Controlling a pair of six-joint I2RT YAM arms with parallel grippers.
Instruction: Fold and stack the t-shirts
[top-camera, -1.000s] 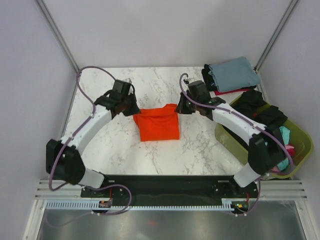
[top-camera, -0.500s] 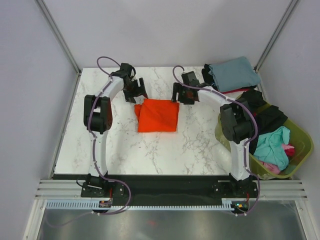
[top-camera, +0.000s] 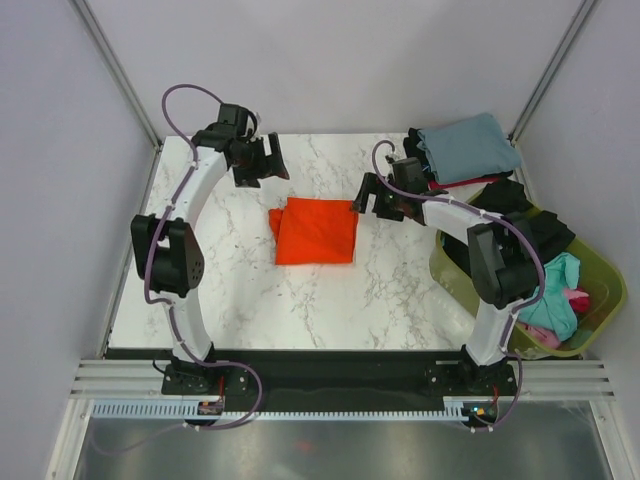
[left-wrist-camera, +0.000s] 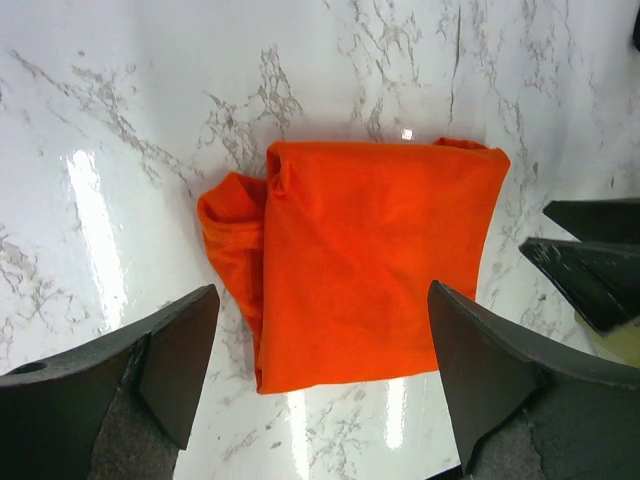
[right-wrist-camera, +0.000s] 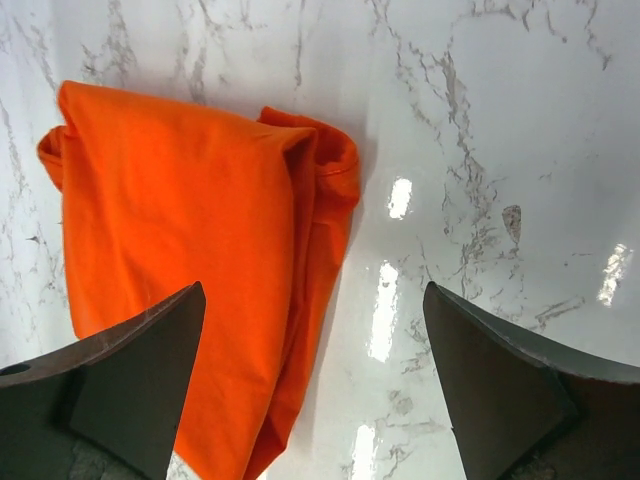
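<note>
Both grippers empty, jaws wide. Folded orange t-shirt (top-camera: 315, 232) lies flat mid-table (top-camera: 400, 290), btwn them: left gripper (top-camera: 266, 170) off its far-left corner, right gripper (top-camera: 370, 200) just beside its rt edge (nearer the stack (top-camera: 465, 148) too). Long axis unclear, looks roughly square.

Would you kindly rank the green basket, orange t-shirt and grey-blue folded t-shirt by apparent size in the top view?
1. green basket
2. orange t-shirt and grey-blue folded t-shirt look alike, so tied.
</note>
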